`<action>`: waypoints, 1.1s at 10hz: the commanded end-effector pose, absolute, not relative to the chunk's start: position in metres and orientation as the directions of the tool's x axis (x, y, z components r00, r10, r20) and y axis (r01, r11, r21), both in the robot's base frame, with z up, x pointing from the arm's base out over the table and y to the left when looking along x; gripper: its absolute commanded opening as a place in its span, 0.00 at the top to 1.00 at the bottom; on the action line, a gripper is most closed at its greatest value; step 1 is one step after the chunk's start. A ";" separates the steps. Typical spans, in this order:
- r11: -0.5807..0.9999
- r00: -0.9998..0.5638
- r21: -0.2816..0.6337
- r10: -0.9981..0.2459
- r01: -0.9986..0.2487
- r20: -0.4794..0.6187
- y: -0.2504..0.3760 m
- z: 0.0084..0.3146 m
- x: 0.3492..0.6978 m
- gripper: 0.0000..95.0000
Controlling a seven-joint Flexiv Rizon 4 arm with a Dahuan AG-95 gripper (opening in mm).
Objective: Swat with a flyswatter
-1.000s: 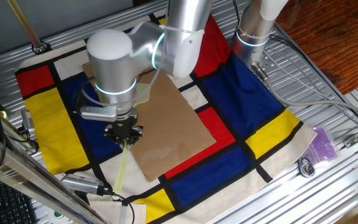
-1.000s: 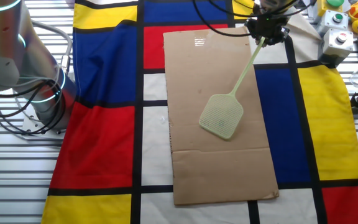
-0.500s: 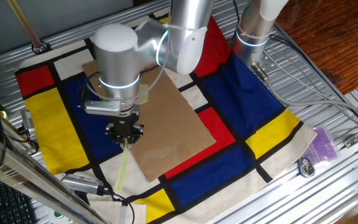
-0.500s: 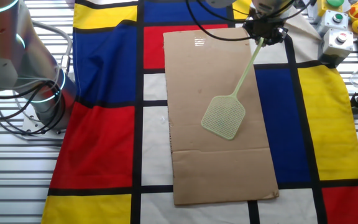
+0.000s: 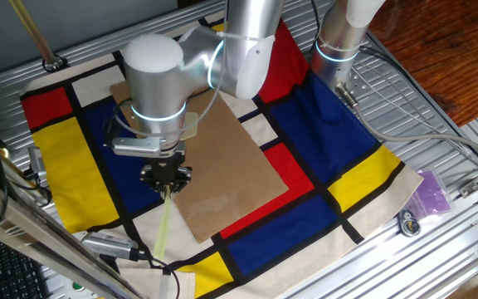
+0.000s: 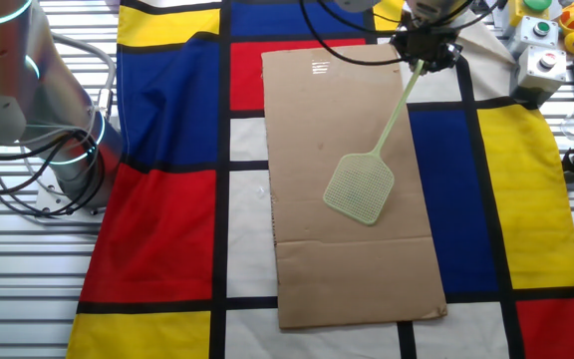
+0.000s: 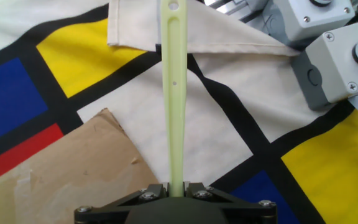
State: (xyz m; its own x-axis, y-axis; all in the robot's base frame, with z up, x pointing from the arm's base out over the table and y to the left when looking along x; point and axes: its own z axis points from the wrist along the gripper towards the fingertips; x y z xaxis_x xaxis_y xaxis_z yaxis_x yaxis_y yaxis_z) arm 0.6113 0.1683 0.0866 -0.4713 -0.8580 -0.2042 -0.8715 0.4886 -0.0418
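From one fixed view, the gripper [image 5: 167,176] hung low over the near edge of the checked cloth [image 5: 351,178], its black fingers pinched onto the pale handle of the flyswatter [image 5: 162,224], whose free end stuck out toward the table's front edge. The arm's bulky wrist covered most of the swatter from that side; only a sliver of the mesh head showed beside it, above the cardboard sheet [image 5: 231,170]. From the other fixed view the whole tool was plain: the claw sat at the top corner of the cardboard, clamped on the handle well up from the head, and the handle ran down and across to the square mesh head [image 6: 360,186], which lay over the middle of the cardboard. Whether it pressed flat or hovered just above I could not tell. Holding it that far up the handle would, I judged, give the head a long arc, and the cardboard looked placed there as the surface to be struck, sparing the cloth. In the hand view, the jaws stood narrow, closed on the handle where it entered between them, and the handle's tail with its hanging hole ran straight ahead over the folded hem of the cloth. Grey button boxes [image 7: 337,59] sat near on the right, close enough, I thought, to warrant care on a wide swing.
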 end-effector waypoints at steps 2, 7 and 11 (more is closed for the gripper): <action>0.496 -0.495 0.024 -0.860 -0.868 -0.122 0.169 0.087 0.612 1.00; 0.493 -0.481 -0.021 -0.857 -0.870 -0.183 0.169 0.087 0.612 1.00; 0.507 -0.488 -0.029 -0.843 -0.862 -0.226 0.169 0.087 0.612 1.00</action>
